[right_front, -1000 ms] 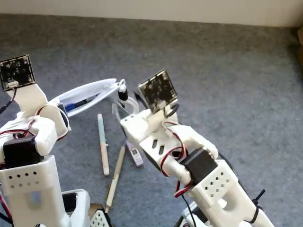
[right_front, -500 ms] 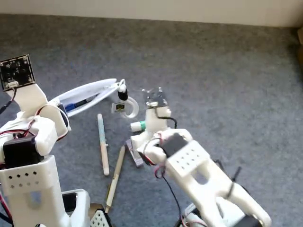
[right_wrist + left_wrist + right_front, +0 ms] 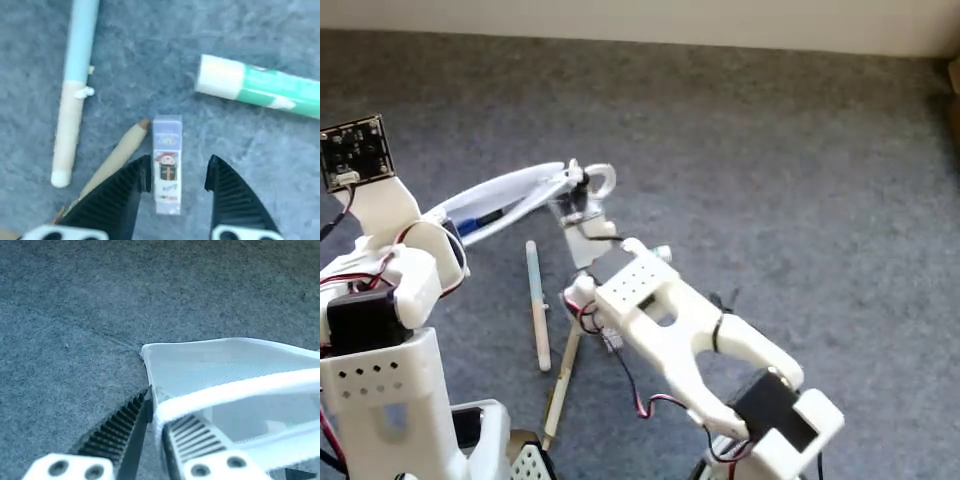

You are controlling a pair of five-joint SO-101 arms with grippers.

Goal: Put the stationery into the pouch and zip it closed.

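- A grey carpet [image 3: 800, 150] with a short, felt-like nap is seen across the high view, mottled in lighter and darker grey.
- A pale, cream-coloured band [image 3: 640, 18] is set along the far edge; whether it is a wall or a skirting cannot be told.
- A small brown patch [image 3: 955, 85] is cut off at the right edge of the high view and cannot be identified.
- A fine loose thread [image 3: 149, 332] is seen on the nap in the left wrist view.
- The surface is lit softly and evenly.
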